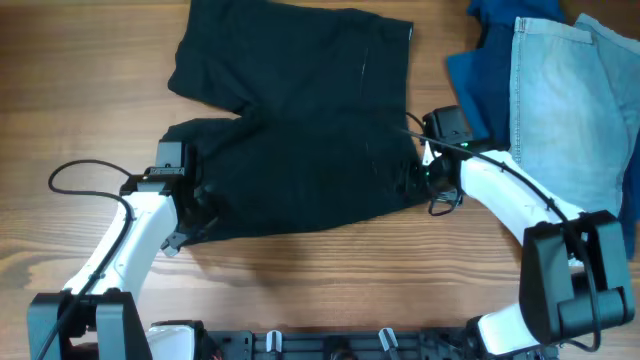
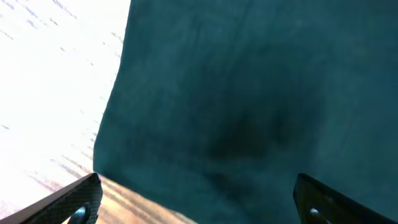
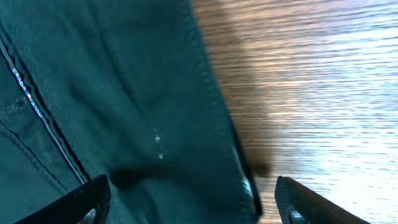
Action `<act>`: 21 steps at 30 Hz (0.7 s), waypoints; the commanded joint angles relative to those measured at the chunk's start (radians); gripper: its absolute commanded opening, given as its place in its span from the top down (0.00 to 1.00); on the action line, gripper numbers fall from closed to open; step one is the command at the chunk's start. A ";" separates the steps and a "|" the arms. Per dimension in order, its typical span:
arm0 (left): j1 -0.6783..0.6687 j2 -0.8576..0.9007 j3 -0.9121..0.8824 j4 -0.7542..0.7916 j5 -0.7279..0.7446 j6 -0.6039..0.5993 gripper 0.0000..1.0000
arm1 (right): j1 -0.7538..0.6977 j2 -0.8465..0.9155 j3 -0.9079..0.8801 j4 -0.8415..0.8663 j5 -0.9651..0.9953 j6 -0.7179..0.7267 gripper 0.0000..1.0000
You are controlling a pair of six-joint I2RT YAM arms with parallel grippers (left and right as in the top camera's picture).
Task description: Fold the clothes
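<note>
You have the black fabric shorts (image 1: 300,130) lying spread out flat in the middle of the wooden tabletop (image 1: 80,80), one leg reaching toward the near left. Your left gripper (image 1: 197,210) sits at the near left corner of the shorts. In its wrist view the gripper (image 2: 196,186) is spread wide, its fingers (image 2: 74,202) well apart, with the dark cloth (image 2: 249,93) under and ahead of them and the cloth's edge running just inside the left finger. Your right gripper (image 1: 426,180) is at the shorts' right edge. It (image 3: 191,186) is also released, fingers (image 3: 87,199) apart, and the stitched hem (image 3: 214,118) passes between them with bare wood to the right. At the far right, a dark blue garment (image 1: 478,75) lies partly under a light blue denim garment (image 1: 570,110), apart from both grippers.
</note>
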State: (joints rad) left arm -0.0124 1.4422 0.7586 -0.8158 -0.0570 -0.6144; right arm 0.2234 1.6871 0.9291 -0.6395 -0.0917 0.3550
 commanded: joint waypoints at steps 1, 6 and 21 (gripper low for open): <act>-0.003 0.006 -0.005 0.030 -0.027 0.058 0.04 | 0.053 0.019 -0.006 0.019 0.015 0.012 0.15; -0.003 0.026 -0.007 0.040 -0.027 0.061 0.16 | 0.066 0.026 -0.006 0.026 0.046 0.014 0.20; -0.005 0.213 -0.007 0.072 -0.027 0.061 0.96 | 0.066 0.026 -0.021 0.033 0.085 0.016 0.56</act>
State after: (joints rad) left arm -0.0212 1.6020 0.7830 -0.7597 -0.0463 -0.5552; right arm 0.2855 1.6981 0.9184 -0.6117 -0.0216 0.3676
